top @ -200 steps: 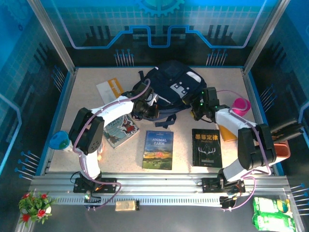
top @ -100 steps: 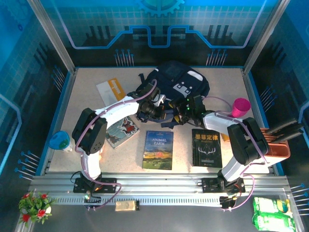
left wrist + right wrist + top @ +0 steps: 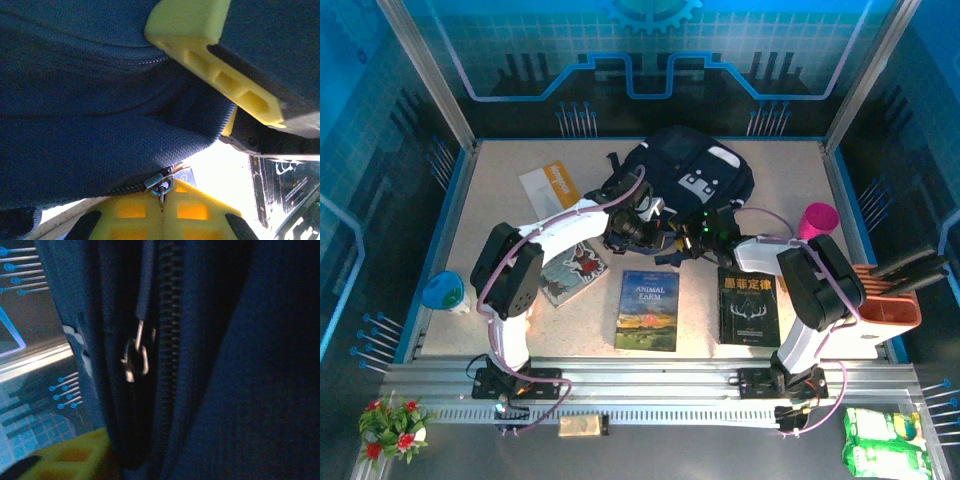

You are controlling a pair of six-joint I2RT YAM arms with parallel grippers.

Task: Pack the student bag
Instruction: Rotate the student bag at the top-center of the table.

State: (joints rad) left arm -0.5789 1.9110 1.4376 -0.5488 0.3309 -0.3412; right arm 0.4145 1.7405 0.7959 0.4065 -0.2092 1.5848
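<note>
The student bag (image 3: 682, 172), dark navy with grey-white patches, lies at the back middle of the table. My left gripper (image 3: 643, 232) is at its near edge. Its yellow fingers (image 3: 131, 215) are shut on the metal zipper pull (image 3: 161, 186). My right gripper (image 3: 693, 240) is just right of it, at the same edge. A fold of bag fabric (image 3: 150, 145) lies between its yellow finger (image 3: 215, 75) and the lower one. The right wrist view looks along the zipper, with a slider (image 3: 134, 359) and one yellow finger (image 3: 65, 460) at lower left.
Near the front lie an Animal Farm book (image 3: 648, 310) and a black book (image 3: 748, 305). Another book (image 3: 570, 272) sits under the left arm and an orange-white one (image 3: 548, 185) at back left. A pink cup (image 3: 817, 220) and orange holder (image 3: 898, 312) stand right, a blue cup (image 3: 447, 292) left.
My right gripper has swung left from the bag's right side to its near edge beside the left gripper, and its jaws have narrowed onto the fabric. The left gripper shifted slightly right, still shut.
</note>
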